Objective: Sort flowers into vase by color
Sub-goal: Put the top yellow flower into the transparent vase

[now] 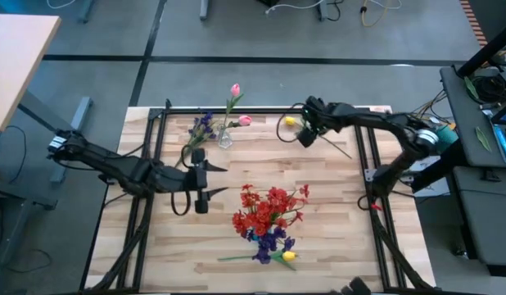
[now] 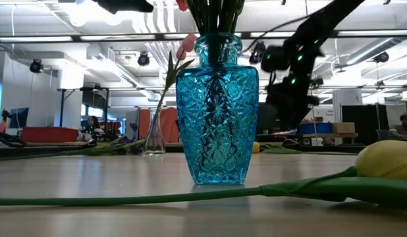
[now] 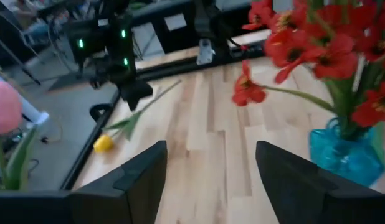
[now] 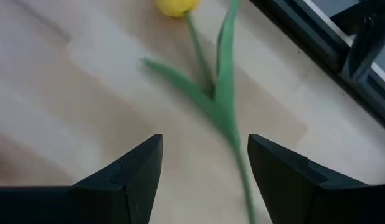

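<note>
Now | right gripper (image 4: pixel 205 171) spread, empty, above yellow tulip (image 4: pixel 208 87) | left gripper (image 1: pixel 210 180) spread, empty

bare planks open between the left gripper (image 1: pixel 214 180) and the right gripper (image 1: pixel 307 131). blocked toward the near edge by the blue vase (image 1: pixel 257 223) of red flowers (image 1: pixel 269 206); at the far edge, a small glass vase (image 1: pixel 225 139).

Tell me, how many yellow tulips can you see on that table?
2. One yellow tulip lies on the table's far side, under the open right gripper. The other yellow tulip lies at the near edge beside the blue vase. More could be hidden among the bouquet.
</note>
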You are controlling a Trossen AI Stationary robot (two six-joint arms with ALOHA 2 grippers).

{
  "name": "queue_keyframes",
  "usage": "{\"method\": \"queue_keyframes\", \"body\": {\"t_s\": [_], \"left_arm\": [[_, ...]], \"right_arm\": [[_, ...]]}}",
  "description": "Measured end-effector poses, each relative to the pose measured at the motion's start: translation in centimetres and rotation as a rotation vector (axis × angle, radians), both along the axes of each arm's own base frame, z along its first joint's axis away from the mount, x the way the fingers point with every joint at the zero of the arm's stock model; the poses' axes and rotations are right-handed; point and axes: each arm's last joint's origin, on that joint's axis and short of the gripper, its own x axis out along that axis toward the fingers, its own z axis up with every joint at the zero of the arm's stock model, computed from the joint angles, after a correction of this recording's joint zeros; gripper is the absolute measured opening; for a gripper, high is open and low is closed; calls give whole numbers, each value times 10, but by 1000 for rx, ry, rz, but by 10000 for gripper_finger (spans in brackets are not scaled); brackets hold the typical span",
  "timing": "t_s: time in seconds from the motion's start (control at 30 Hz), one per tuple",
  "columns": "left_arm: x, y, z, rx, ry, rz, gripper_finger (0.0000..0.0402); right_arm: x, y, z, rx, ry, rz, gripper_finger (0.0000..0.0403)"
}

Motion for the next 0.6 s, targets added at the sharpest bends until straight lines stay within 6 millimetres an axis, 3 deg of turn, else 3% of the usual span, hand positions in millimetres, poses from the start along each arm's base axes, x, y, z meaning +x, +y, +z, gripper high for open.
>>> {"method": "queue_keyframes", "body": {"t_s": [0.27, 0.47, 0.6], "left_arm": [[-21, 18, -22, -37, -135, 25, 210], [-36, 23, -25, -92, -231, 34, 208], [-40, 24, -27, -121, -288, 29, 207]], "right_arm": [[15, -42, -36, 75, 100, 33, 228], [22, -52, -47, 110, 113, 43, 214], [23, -52, -49, 128, 106, 40, 170]]}}
